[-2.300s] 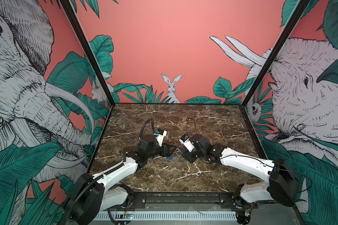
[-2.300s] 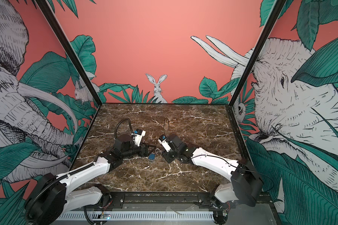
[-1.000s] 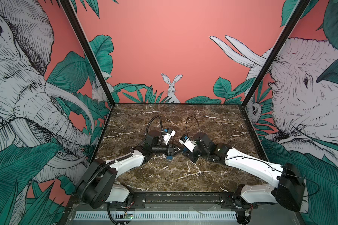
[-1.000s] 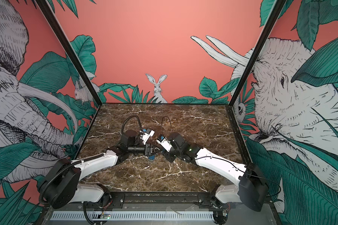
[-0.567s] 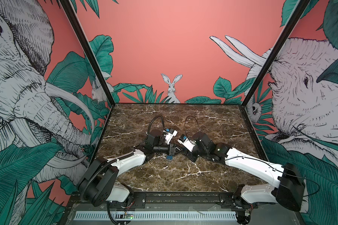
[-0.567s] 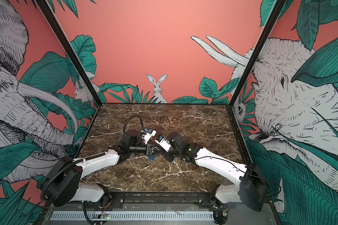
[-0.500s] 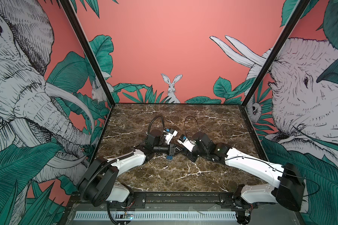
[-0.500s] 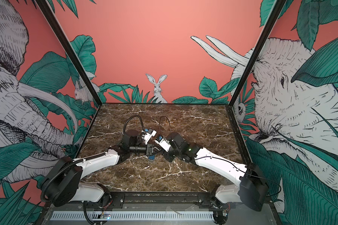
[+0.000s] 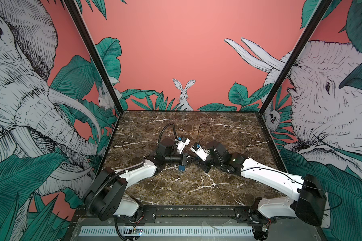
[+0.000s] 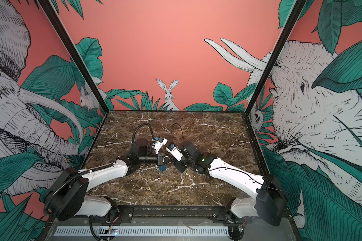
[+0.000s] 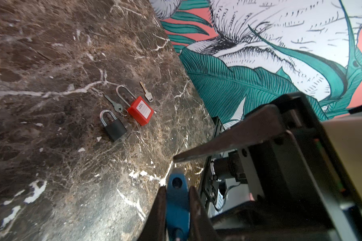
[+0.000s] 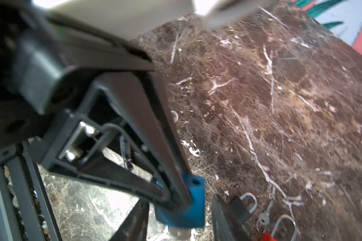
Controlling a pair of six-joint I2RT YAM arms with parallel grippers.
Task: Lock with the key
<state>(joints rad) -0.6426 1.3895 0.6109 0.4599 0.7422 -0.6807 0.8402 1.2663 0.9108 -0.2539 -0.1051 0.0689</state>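
— Looking at the left claw (image 11: 176,191), what did it hold?

— Its jaws were pressed nearly together on the blue lock (image 11: 178,210), one finger flat against each side. The lock's end, with a round hole, stuck out just past the fingertips.

— And the right claw (image 12: 179,203)?

— It met the left claw tip to tip. Its jaws stood apart, one on either side of that same blue lock, with a gap showing on both sides, so it gripped nothing.

— Did the lock rest on the table (image 11: 50,83)?

— It was in the air at the left claw's tips, well above the marble.

— What else lay about?

— Well ahead of the left claw's tips, a black lock (image 11: 114,126) and a red lock (image 11: 140,111) lay flat, just beside each other. A key (image 11: 115,105) lay between their shackles, and a second key (image 11: 147,94) lay just past the red lock, farther from the claw.

— Was any key in the blue lock?

— Something pale showed at its far end, too blurred to name.
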